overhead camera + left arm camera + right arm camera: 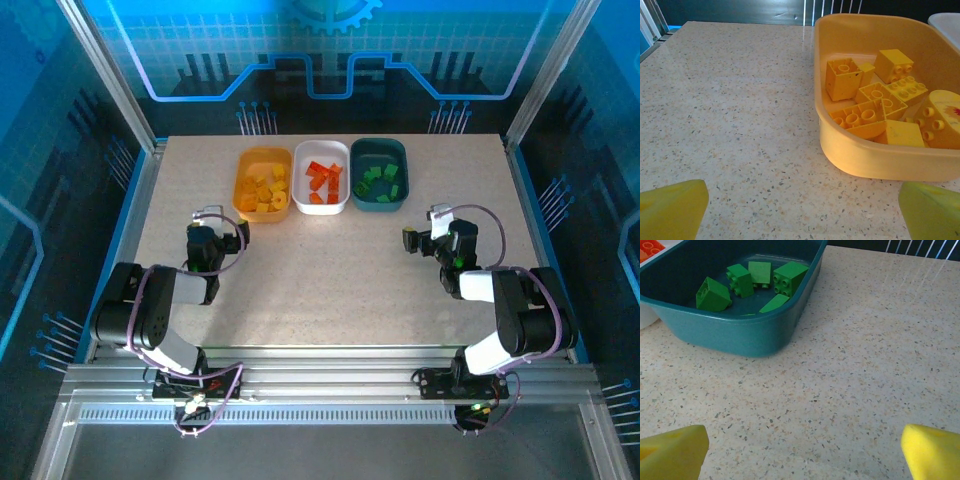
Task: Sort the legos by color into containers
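1. Sorting looks finished: yellow legos [265, 190] fill the orange-yellow tray [237, 190], red legos [323, 180] the white tray [322, 143], green legos [380, 180] the teal tray [405, 175] (all far centre).
2. Left gripper [222, 225] and right gripper [424, 226] hang near, wide open and empty; the next move probably needs only a check.

This is a robotics lab work cell, not a home or a shop. A speckled stone-look table [330, 290] is boxed in by aluminium frame posts [105, 70] and blue translucent wall panels [200, 40] printed with circuit traces and a gear emblem [335, 12]. Along the near edge, slotted aluminium rails [330, 385] carry two robot arms, the left arm [150, 315] and the right arm [525, 315], bolted down, with exposed cables [495, 215] looping over them.
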Robot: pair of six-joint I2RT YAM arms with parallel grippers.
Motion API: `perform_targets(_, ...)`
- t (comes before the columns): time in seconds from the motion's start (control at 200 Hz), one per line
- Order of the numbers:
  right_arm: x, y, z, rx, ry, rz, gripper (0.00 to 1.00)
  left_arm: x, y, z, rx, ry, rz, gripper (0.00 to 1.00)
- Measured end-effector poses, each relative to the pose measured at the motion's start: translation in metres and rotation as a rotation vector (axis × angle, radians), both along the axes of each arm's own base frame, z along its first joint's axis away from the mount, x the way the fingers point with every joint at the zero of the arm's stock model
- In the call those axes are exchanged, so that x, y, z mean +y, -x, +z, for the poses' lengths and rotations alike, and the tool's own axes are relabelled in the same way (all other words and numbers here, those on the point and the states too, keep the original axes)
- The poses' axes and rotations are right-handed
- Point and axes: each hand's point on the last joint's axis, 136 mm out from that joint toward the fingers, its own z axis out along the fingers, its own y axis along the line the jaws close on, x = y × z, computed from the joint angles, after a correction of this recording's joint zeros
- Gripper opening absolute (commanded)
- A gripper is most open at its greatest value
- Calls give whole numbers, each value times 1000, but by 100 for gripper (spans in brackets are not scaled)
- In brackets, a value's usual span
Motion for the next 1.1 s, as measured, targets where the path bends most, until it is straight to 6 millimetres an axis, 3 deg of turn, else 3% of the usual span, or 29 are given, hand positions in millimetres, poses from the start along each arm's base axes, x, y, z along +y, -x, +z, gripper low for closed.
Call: perform_targets(1.101,0,0,0,-1,14,-15,100,-3,0,-4,18,15,-31,99)
